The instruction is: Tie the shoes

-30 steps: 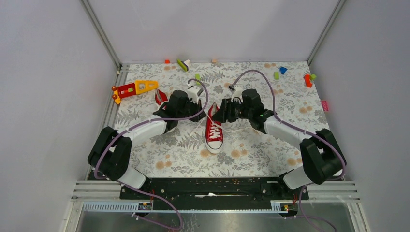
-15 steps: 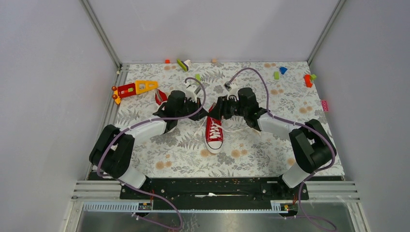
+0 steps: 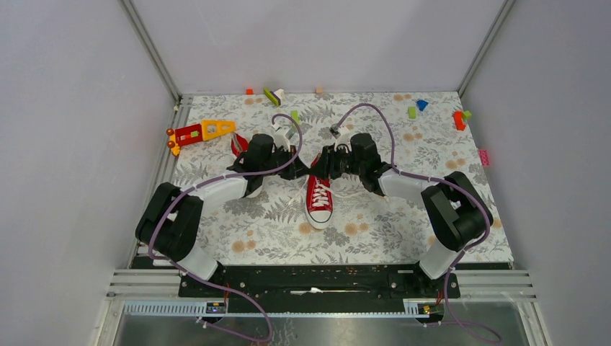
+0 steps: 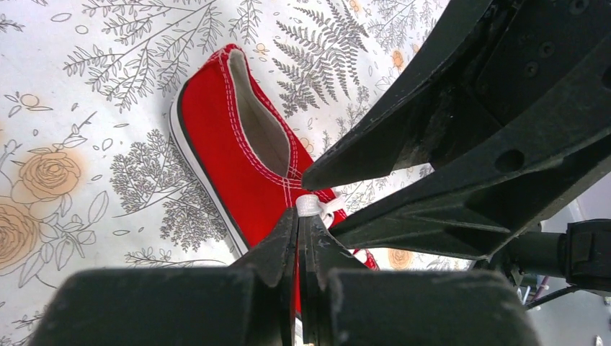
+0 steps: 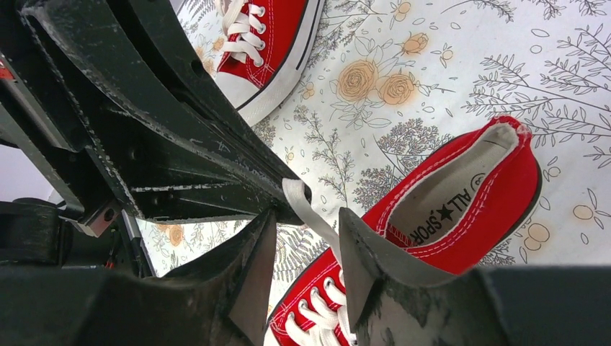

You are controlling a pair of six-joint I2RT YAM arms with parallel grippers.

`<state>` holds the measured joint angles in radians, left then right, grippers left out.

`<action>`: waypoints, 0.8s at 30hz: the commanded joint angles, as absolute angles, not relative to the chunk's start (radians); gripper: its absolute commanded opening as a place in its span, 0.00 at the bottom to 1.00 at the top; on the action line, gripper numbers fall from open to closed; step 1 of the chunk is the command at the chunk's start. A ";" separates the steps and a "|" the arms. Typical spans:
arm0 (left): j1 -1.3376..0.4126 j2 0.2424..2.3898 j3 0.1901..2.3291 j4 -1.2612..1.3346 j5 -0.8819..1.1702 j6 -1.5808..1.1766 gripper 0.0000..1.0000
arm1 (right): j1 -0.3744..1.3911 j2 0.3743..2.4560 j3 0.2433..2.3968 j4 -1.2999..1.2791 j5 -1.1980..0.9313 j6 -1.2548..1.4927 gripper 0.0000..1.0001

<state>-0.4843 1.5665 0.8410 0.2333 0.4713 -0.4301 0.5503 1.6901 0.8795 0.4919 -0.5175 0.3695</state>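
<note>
Top external view is showing a second shoe [image 3: 238, 145] lying at the left, partly hidden behind the left arm. The left gripper [image 4: 300, 220] is pinching the white lace [image 4: 311, 205] tight above the centre shoe [image 3: 318, 199], which is lying mid-table, toe toward the bases. The right gripper [image 5: 306, 220] is holding its jaws apart, with the lace passing between them.

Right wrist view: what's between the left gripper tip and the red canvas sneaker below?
A flat white shoelace, running through the right gripper's open jaws; right wrist view.
</note>
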 commanded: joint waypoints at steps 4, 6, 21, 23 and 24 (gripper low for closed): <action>-0.479 1.570 0.869 0.300 0.537 -0.464 0.00 | 0.564 1.704 0.912 0.529 -0.514 0.351 0.39; -0.480 1.567 0.867 0.301 0.541 -0.464 0.00 | 0.565 1.702 0.913 0.524 -0.502 0.352 0.36; -0.480 1.521 0.816 0.287 0.455 -0.453 0.20 | 0.564 1.660 0.891 0.536 -0.454 0.398 0.00; -0.480 1.511 0.803 0.288 0.427 -0.457 0.27 | 0.564 1.654 0.882 0.540 -0.439 0.405 0.00; -0.480 1.507 0.794 0.292 0.415 -0.460 0.31 | 0.564 1.650 0.879 0.539 -0.432 0.405 0.00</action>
